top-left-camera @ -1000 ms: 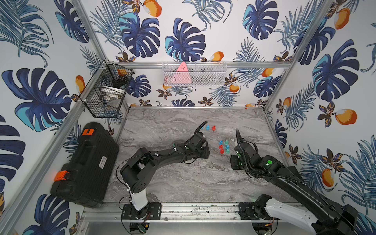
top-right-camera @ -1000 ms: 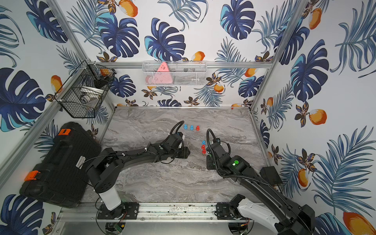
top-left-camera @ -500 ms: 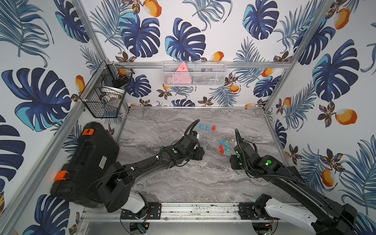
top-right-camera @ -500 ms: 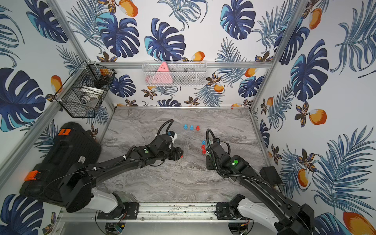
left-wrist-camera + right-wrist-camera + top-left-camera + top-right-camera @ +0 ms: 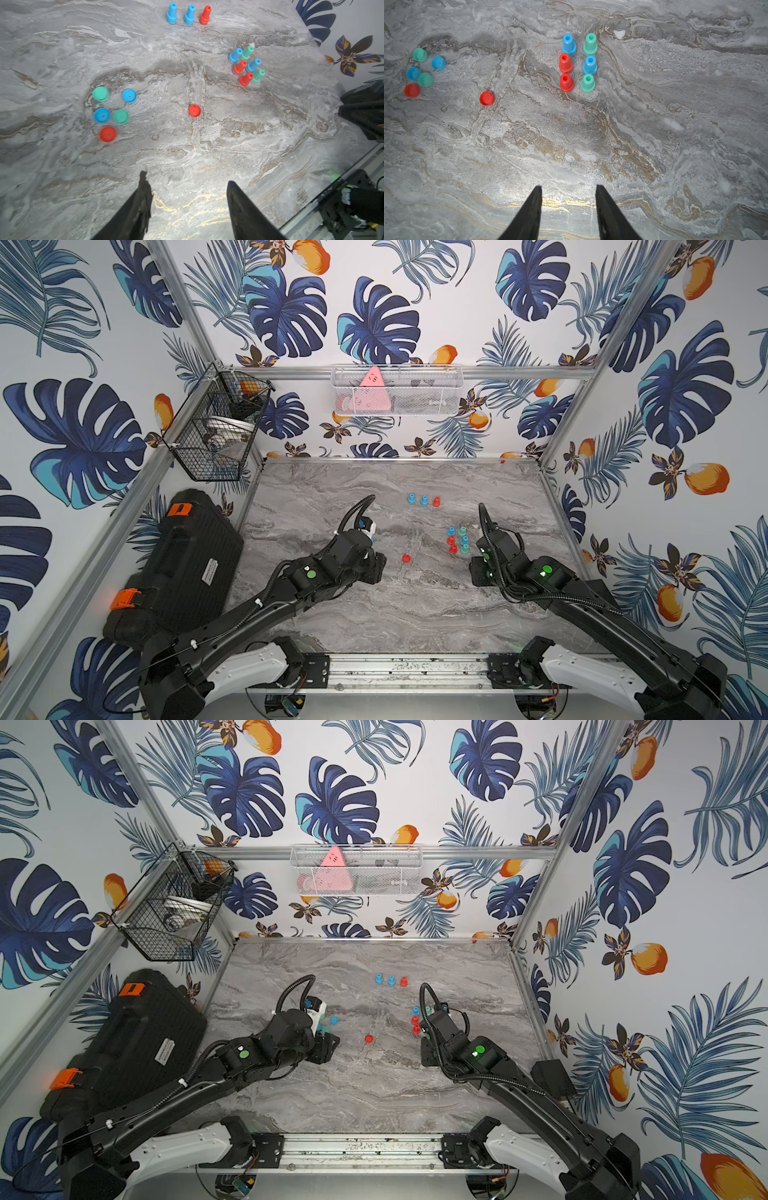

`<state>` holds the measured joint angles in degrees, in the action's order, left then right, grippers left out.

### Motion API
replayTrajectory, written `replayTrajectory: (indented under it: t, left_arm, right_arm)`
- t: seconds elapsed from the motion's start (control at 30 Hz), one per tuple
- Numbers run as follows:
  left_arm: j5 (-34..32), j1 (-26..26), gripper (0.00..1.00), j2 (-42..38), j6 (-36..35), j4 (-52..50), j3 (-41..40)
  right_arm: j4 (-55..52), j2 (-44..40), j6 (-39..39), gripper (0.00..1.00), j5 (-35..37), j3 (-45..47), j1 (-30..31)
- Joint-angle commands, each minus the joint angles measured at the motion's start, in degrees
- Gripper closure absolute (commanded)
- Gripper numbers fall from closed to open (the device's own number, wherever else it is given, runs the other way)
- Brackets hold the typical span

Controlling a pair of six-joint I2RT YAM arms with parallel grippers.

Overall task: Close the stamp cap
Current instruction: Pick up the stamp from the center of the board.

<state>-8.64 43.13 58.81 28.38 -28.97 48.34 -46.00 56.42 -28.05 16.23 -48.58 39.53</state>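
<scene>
a: looking at the left gripper first. holding anything?

b: holding nothing. hanging over the grey marble table with jaws standing wide apart, showing only bare table between the tips.

a: and the right gripper?

b: hanging over the table too, jaws parted a bit less wide, gripping nothing.

a: hunting for the lone red cap now.

b: sitting on the table all by itself — lying between the five caps and the six stamps, touching none of them. in both top views, lying between the two grippers, a bit nearer the left one.

a: telling about the five caps?

b: sitting close together in a small bunch: two blue, two green, one red. hiding mostly behind the left arm in the top views.

a: and the six stamps?

b: standing upright in two short rows, packed tight, two red, two blue, two green. waiting near the right gripper, out in front of its tips.

a: seeing more stamps?

b: seeing three stamps standing in a line farther back — two blue, one red, well apart from the rest.

a: anything off to the side?

b: spotting a black case lying past the left edge of the table.
</scene>
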Motion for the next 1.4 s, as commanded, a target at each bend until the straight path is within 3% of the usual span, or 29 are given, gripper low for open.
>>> replayTrajectory:
  t: [0.0,0.43,0.73,0.9,0.97,1.37]
  left_arm:
    - [-3.6,-0.2,0.37,-2.8,-2.0,-5.0,-1.0]
    - [-8.0,-0.4,0.36,-15.0,-3.6,-15.2,-2.3]
    - [-8.3,-0.4,0.36,-19.5,-5.4,-18.0,0.2]
    - [-12.4,-0.4,0.35,-22.4,-5.8,-17.1,-2.2]
    - [-9.7,-0.4,0.35,-22.9,-6.7,-16.1,-2.2]
    - [-8.6,-0.3,0.35,-25.4,-7.3,-15.8,-2.5]
  right_arm:
    - [0.3,0.0,-0.9,0.54,1.1,-0.4,0.0]
    - [0.9,1.7,-2.0,0.54,1.1,0.2,-0.1]
    - [3.9,4.9,-2.8,0.55,1.4,2.8,-0.1]
    - [4.7,7.5,-2.9,0.55,0.6,3.4,-0.1]
    - [4.3,9.6,-2.9,0.55,0.2,2.7,-0.2]
    - [1.6,20.6,0.0,0.55,0.5,-8.5,-0.9]
